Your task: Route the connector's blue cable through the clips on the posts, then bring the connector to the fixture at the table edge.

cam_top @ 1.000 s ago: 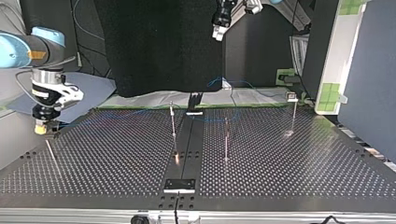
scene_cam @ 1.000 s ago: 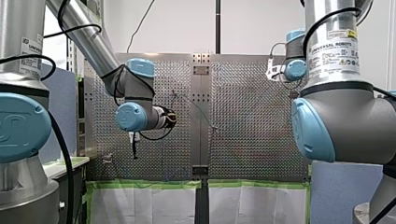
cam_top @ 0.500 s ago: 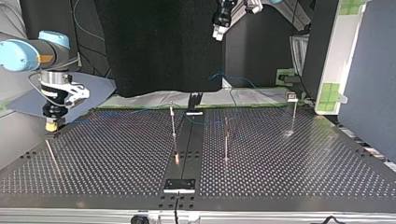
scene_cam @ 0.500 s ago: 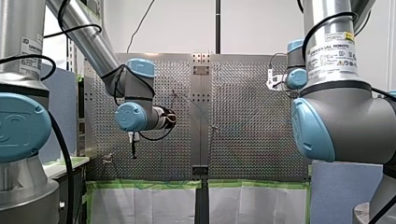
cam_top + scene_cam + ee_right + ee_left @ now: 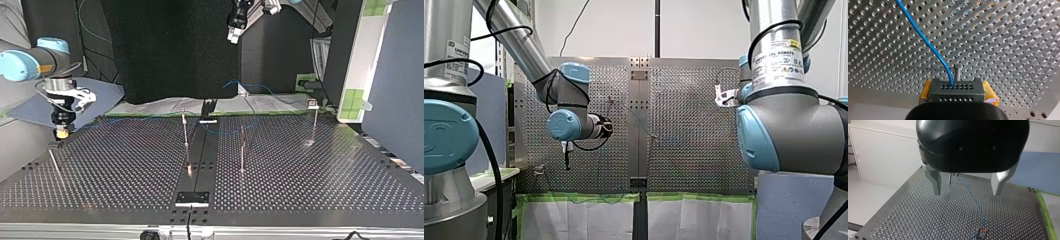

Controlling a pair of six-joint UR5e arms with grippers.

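In the right wrist view a dark grey connector [image 5: 956,90] with rows of holes sits between my right gripper's [image 5: 956,96] yellow pads [image 5: 925,93], which are shut on it. Its blue cable [image 5: 923,37] leads away over the perforated table, and a short pin [image 5: 957,72] stands just ahead. In the top view my right gripper [image 5: 61,132] hangs low over the table's far left corner, and the blue cable [image 5: 230,133] loops near the middle posts. My left gripper [image 5: 233,36] stays high above, its metal fingers [image 5: 935,183] open and holding nothing.
Thin posts [image 5: 185,131] [image 5: 242,150] stand mid-table, and another post [image 5: 315,125] with a clip on top stands at the top view's right. A slanted rod [image 5: 54,164] rises below my right gripper. A black plate with a white bracket [image 5: 192,198] sits at the near edge.
My right gripper has carried the connector toward the top view's right and slightly lower. The cable's loop near the middle has shifted. My left arm has not moved.
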